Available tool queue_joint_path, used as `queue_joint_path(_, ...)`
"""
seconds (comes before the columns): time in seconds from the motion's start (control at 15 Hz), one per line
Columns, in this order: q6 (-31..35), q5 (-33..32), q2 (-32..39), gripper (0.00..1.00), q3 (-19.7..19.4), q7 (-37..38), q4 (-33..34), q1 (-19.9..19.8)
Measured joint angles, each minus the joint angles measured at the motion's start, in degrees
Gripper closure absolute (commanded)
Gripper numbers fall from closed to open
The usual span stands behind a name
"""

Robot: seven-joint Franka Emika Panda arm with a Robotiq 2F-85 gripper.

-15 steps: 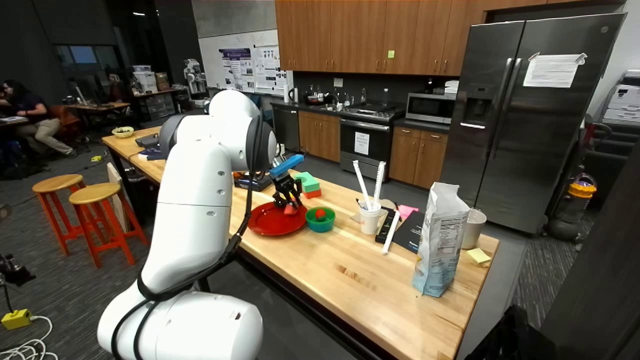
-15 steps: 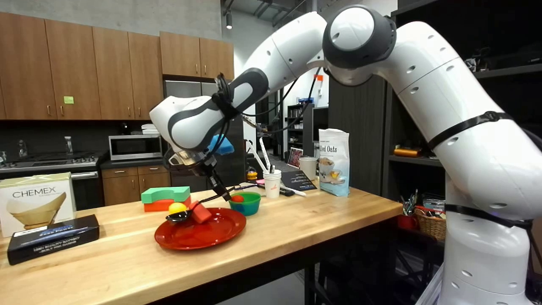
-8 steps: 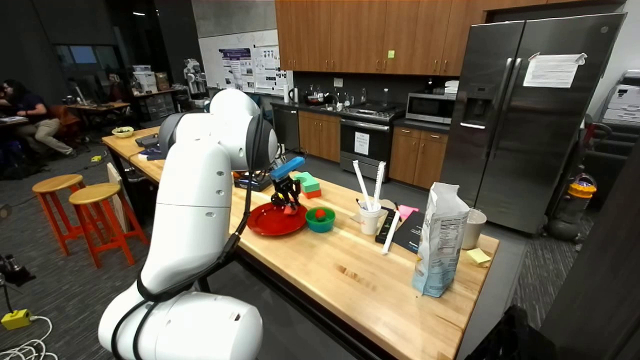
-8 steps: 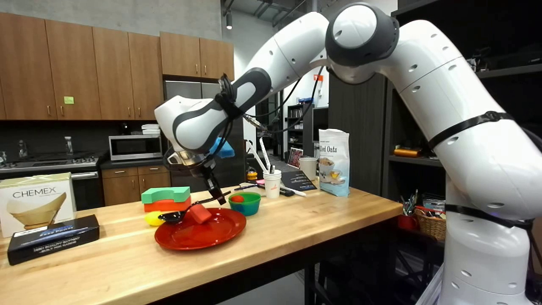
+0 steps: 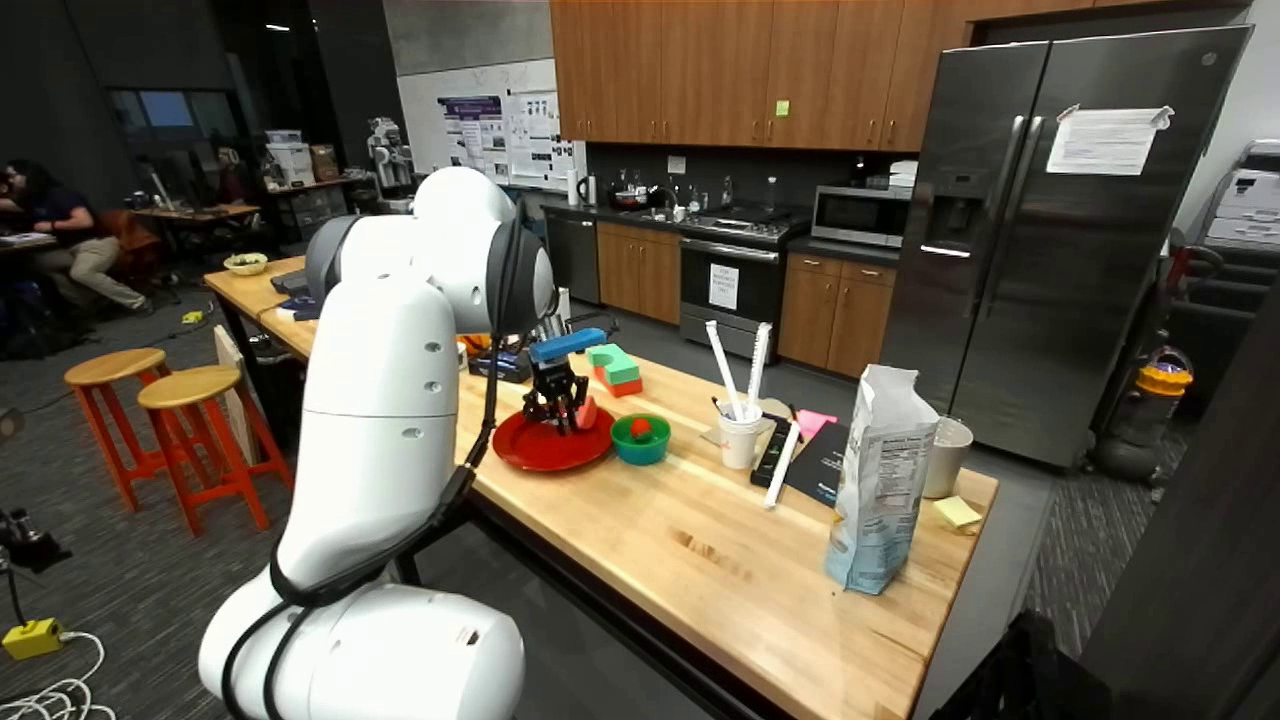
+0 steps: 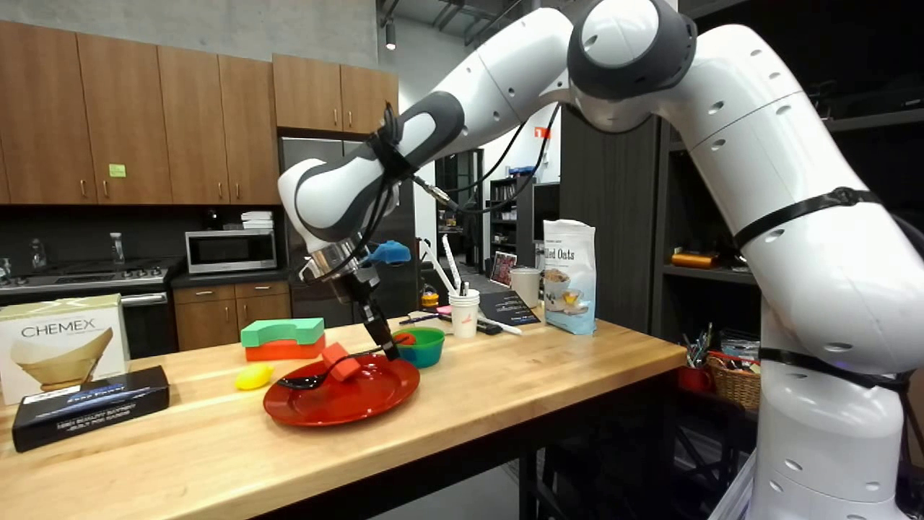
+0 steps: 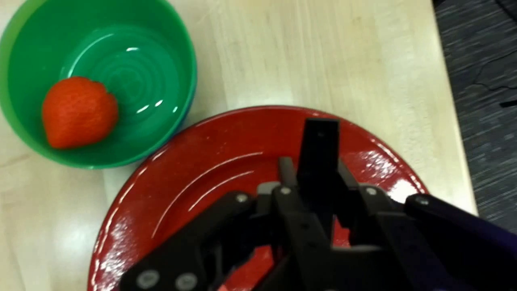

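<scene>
My gripper [image 6: 390, 352] is shut on the handle of a black ladle [image 6: 303, 382], low over the red plate [image 6: 393, 383]. In the wrist view the handle's end [image 7: 321, 141] sticks out between the fingers. The ladle's bowl lies at the plate's far-left side in that exterior view, apparently resting on it. A red block [image 6: 348, 370] sits tilted on the plate beside the handle. On the wood left of the plate lies a yellow lemon [image 6: 254, 376]. A green bowl [image 7: 133, 52] stands against the plate's rim with a red strawberry-like piece [image 7: 78, 113] inside.
Behind the plate a green arch block [image 6: 283, 331] rests on a red block [image 6: 285, 351]. A Chemex box [image 6: 65, 339] and a black box [image 6: 90, 404] stand left. A white cup [image 6: 464, 314] with straws and an oats bag [image 6: 570, 278] are to the right.
The lemon has come off the ladle's bowl onto the table, left of the plate. The ladle has been lowered toward the plate, and the gripper has swung and tilted with it.
</scene>
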Motion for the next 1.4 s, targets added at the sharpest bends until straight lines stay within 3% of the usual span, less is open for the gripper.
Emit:
queue_joint_path(0.4,-10.5,0.7,-3.0,0.94,0.0,1.4,-0.5,0.0)
queue_joint_path(0.67,-14.0,0.7,-3.7,0.94,0.0,1.5,-0.6,0.1)
queue_joint_path(1.4,-5.6,-2.2,-3.4,0.94,-0.8,2.6,-6.6,-1.2)
